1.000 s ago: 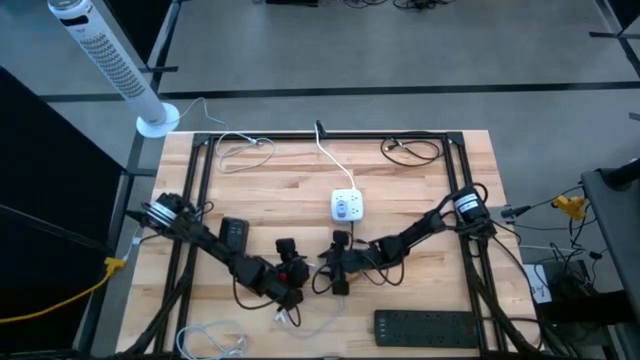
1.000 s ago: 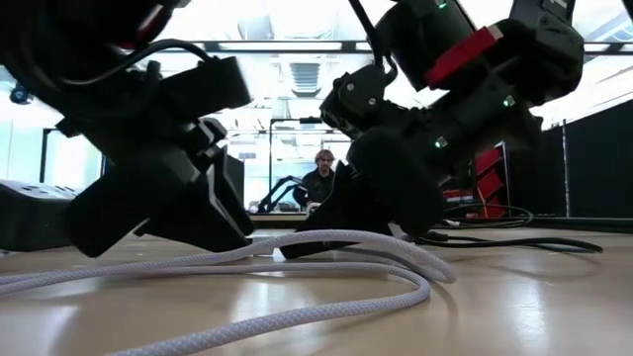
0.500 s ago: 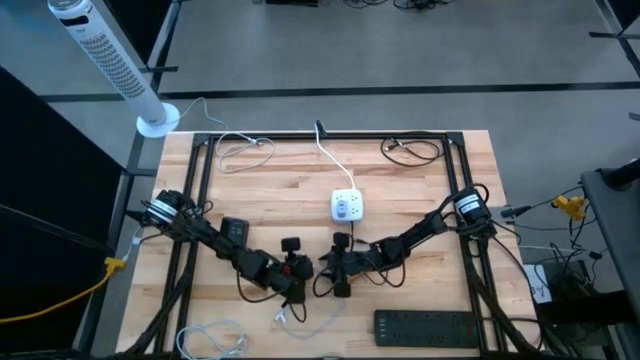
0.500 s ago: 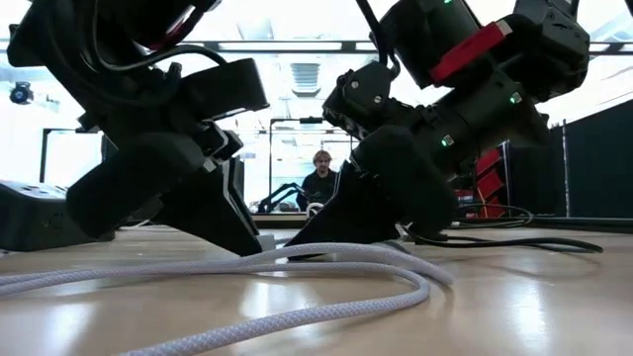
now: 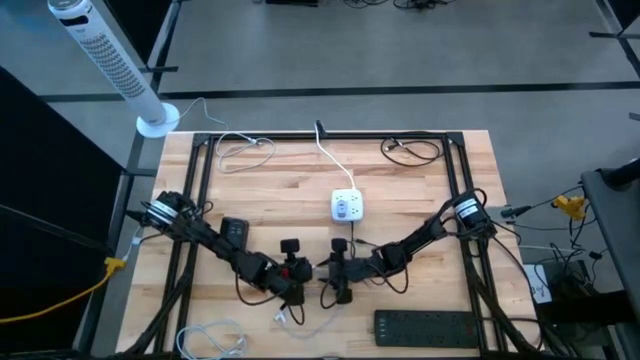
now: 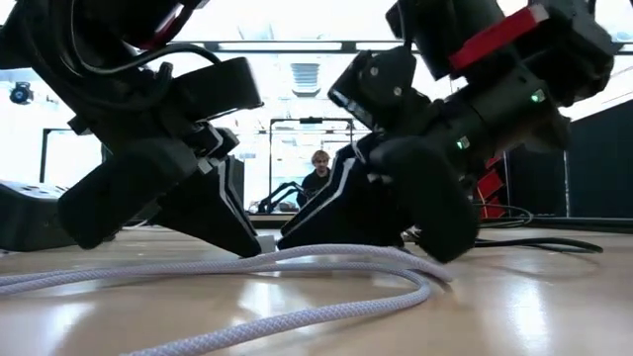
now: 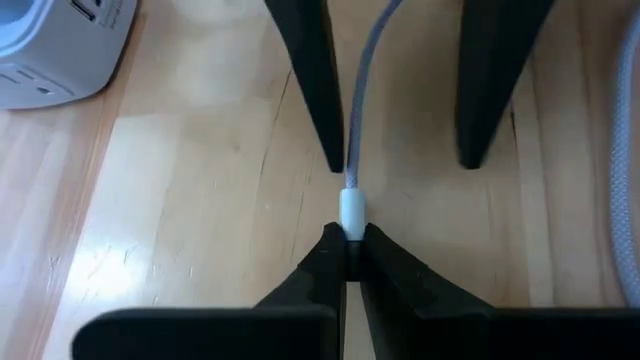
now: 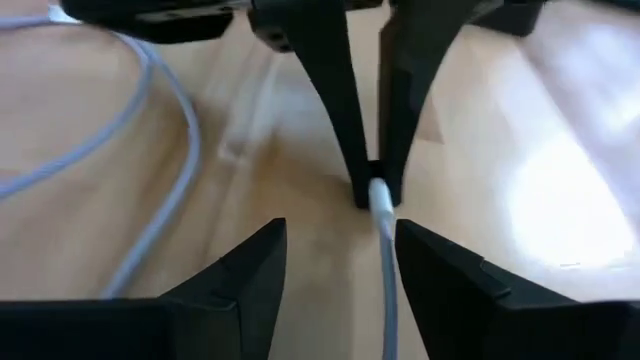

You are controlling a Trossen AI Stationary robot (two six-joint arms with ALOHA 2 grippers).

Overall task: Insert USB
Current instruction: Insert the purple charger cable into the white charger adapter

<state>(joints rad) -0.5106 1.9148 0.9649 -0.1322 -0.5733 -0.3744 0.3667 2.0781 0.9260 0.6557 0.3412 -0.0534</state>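
Low and centre on the worktop (image 5: pixel 420 190) in the high view, two dark arms meeting tip to tip over a loop of pale braided cable (image 6: pixel 297 265). Left tool (image 7: pixel 345 243) pressed together on the white USB plug (image 7: pixel 351 212), pinching it at its front end with the cable running on toward the top of the left wrist frame. Right tool (image 8: pixel 335 250) spread, fingers standing either side of the same cable just beyond the plug, not yet touching it as far as can be told. White charger block (image 5: pixel 347 207) sitting apart near the middle of the worktop, its corner also showing at upper left of the left wrist frame; black power strip (image 5: pixel 428 325) lying at lower right of the high view, well clear of the arms. Person seated far off in the room, centre of the low view.

Task judged at an early stage: plug secured in one grip, second grip apparently about to take the cable for support. Still to come: lifting the plug off the wood, carrying it to a socket, lining it up and pushing it home. Plug nowhere near a port at present.
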